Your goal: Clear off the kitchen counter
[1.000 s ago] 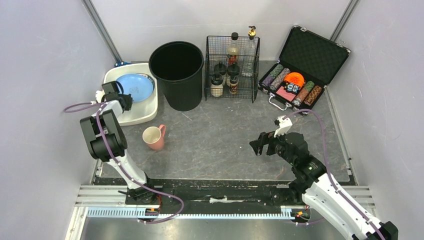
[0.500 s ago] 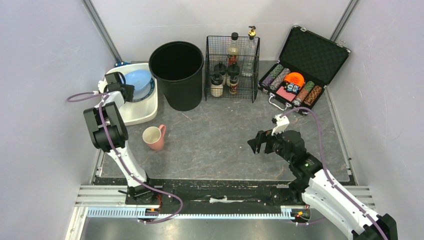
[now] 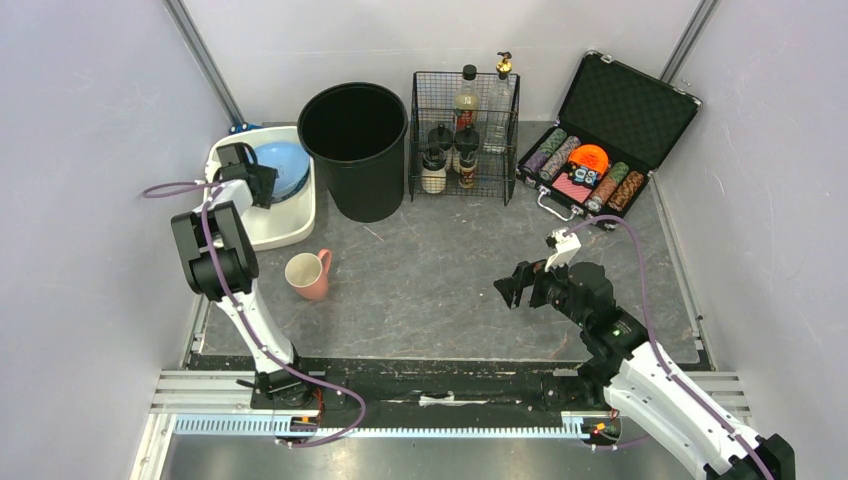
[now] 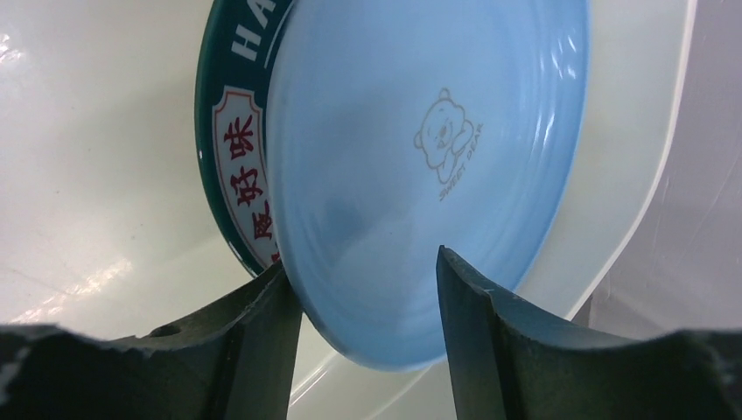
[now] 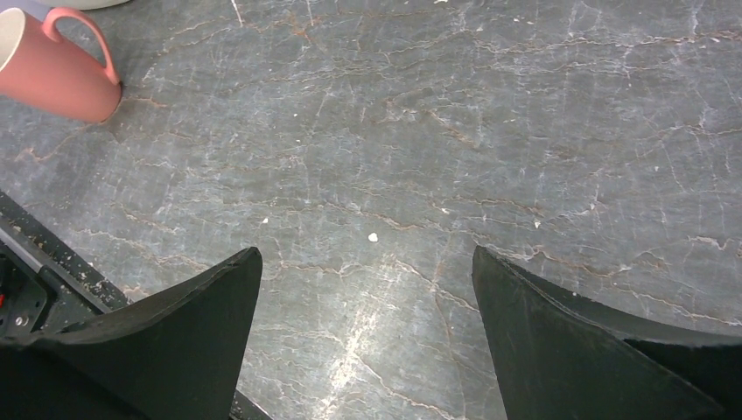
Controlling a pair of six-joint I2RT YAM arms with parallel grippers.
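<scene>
Blue plate (image 4: 411,175) leans on green-rimmed dish (image 4: 229,149) inside white tub (image 4: 87,175); left gripper (image 4: 363,260) spread around plate rim; right gripper (image 5: 367,254) spread, over kitchen counter (image 5: 525,131).

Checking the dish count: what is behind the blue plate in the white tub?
A dark green-rimmed plate with red characters sits behind the blue plate, both in the white tub. The blue plate covers most of it, so its centre and anything beneath are hidden.

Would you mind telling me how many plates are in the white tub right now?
2: a light blue plate just ahead of the left gripper, and a green-rimmed plate directly behind it. Others may be hidden underneath.
</scene>
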